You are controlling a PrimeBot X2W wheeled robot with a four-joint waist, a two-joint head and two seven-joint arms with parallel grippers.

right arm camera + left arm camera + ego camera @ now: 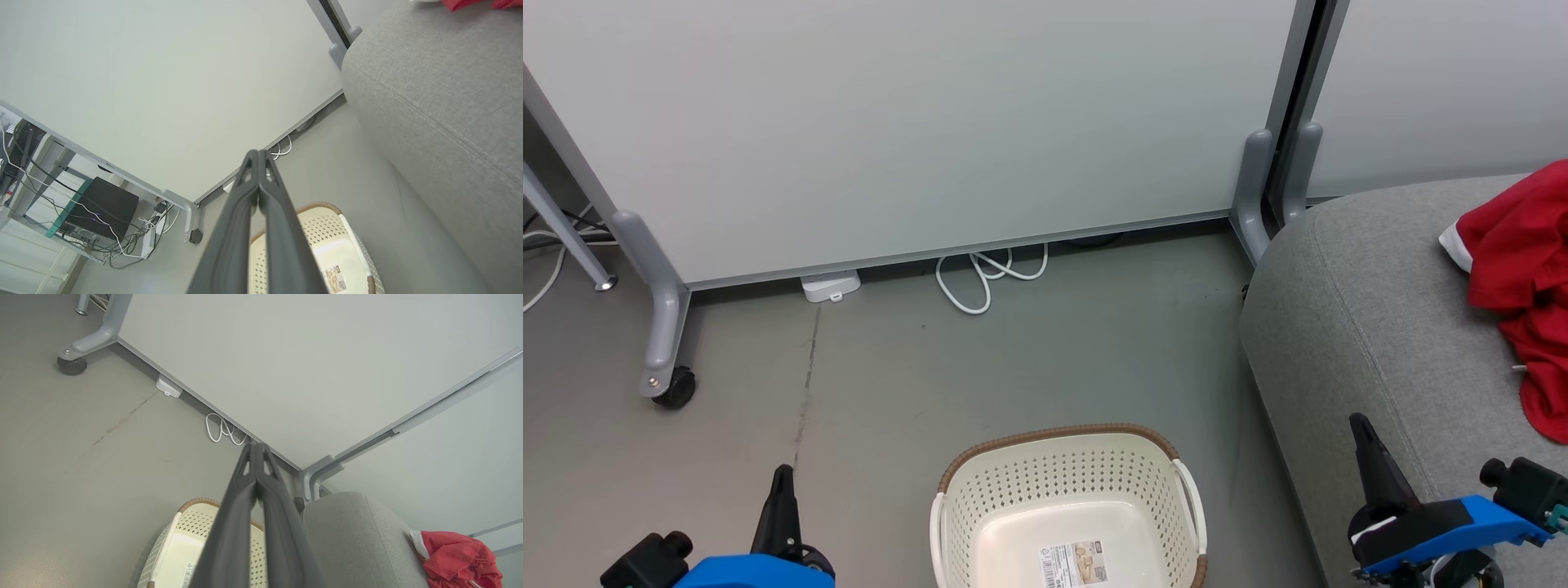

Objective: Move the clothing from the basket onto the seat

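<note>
Although the white partition [931,122] and the grey floor [1054,359] took up most of the head view, the task's things sat along its lower and right edges. The seat [1364,310] curved in from the right side of the frame. The clothing [1519,269] lay bunched on it at the far right edge, partly cut off, so I could not tell whether it was one garment or two. The basket [1058,433] stood on the floor at bottom centre, just beside the seat, and the part in frame held nothing but a paper label [1074,563] on its base. The left gripper [783,482] at lower left and the right gripper [1368,437] at lower right each had its fingers pressed together and held nothing. Judging by the bare basket, the moving looked done. The next step would call only for checking that nothing red hung off the seat.
</note>
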